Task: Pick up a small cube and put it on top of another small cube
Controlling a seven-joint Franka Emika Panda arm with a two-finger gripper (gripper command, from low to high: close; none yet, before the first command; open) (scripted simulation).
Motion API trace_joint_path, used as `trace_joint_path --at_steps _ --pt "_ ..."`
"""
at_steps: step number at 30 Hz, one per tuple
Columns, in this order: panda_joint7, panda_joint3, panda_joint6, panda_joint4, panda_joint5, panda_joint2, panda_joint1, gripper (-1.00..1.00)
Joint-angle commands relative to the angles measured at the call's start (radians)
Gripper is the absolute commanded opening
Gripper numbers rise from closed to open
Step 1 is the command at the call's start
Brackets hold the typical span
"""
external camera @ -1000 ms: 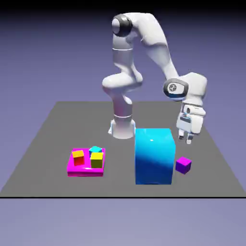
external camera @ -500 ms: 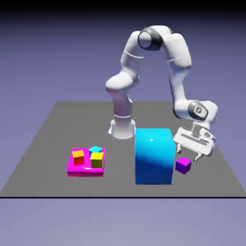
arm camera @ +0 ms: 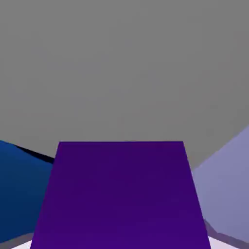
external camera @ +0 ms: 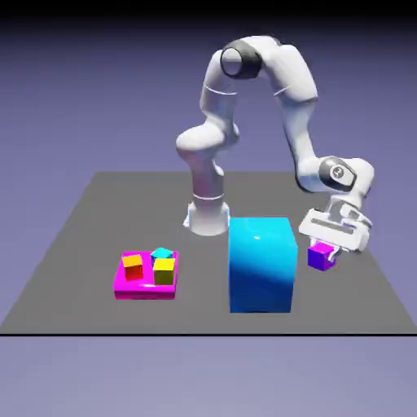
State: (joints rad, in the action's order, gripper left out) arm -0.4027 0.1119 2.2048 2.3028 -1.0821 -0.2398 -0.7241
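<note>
The small purple cube [external camera: 320, 258] hangs a little above the grey table, at the exterior view's right, just beside the big blue block [external camera: 261, 265]. My gripper [external camera: 325, 253] is shut on it from above, with the hand tilted. In the hand view the purple cube [arm camera: 121, 194] fills the lower middle and the pale fingertips show at either side of it. Other small cubes stand on a magenta tray [external camera: 122, 287] at the exterior view's left: a yellow-topped red one [external camera: 133, 265], a cyan one [external camera: 162, 254] and a yellow one [external camera: 164, 269].
The tall blue block stands between the held cube and the magenta tray. Its side shows at the hand view's lower left [arm camera: 22, 189]. The robot's base [external camera: 207, 213] stands behind the block. The table's right edge [external camera: 383, 273] runs close to the hand.
The gripper has come down over the purple cube, shut on it and lifted it slightly off the table. One second ago it hung open higher up, behind the cube.
</note>
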Motion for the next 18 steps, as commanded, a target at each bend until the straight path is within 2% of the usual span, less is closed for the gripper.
trace_joint_path --at_steps 1,8,18 --pt "-0.030 0.022 -0.010 -0.007 -0.017 0.014 0.036 -1.00" --pt "-0.229 0.175 -0.081 -0.052 -0.116 0.108 0.290 -1.00" --pt "-0.021 -0.187 -0.111 0.049 -0.006 0.224 0.417 -1.00"
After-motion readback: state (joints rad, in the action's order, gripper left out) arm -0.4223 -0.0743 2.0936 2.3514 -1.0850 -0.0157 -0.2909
